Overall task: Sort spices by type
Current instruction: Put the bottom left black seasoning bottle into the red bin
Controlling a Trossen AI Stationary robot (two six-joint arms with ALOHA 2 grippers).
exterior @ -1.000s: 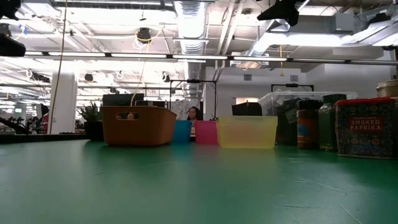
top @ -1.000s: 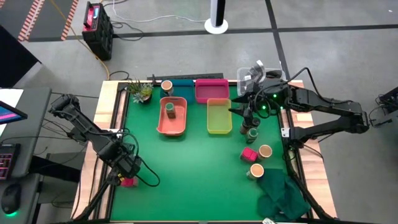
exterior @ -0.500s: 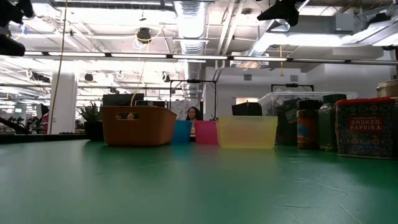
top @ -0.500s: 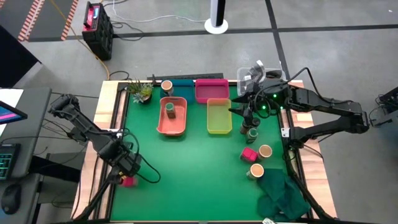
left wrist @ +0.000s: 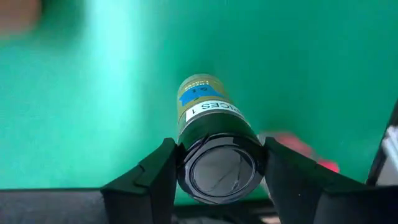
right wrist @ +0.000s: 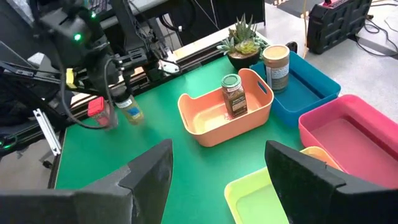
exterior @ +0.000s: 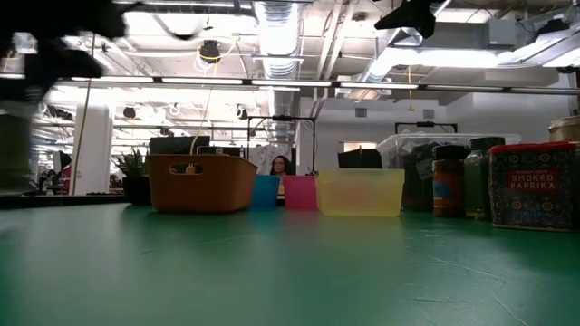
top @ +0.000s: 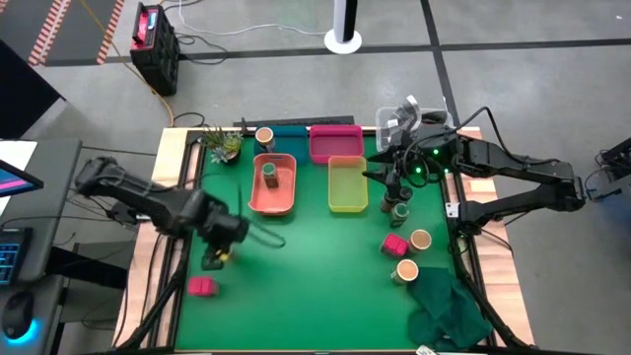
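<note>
My left gripper hangs over the table's left part, shut on a small black-capped bottle with yellow contents and a blue label, also seen as the bottle. A magenta box lies on the mat nearer the front edge. A green-topped jar stands in the orange bin. A tan-topped jar stands in the blue tray. My right gripper waits open high by the yellow tray, over dark jars. My left gripper pinches the bottle's black cap between its two fingers, one on each side. The fingers come from above, pointing down. The bottle hangs below them, roughly upright and clear of the green mat.
A pink tray, a potted plant and a clear box line the far edge. At the right stand a magenta box and two tan-topped jars, near a green cloth. The mat's middle is bare.
My left gripper has risen from beside the magenta box at the near left and swung toward the far edge and the table's middle, blurred in motion. The black-capped bottle goes with it, while the magenta box stays where it was.
</note>
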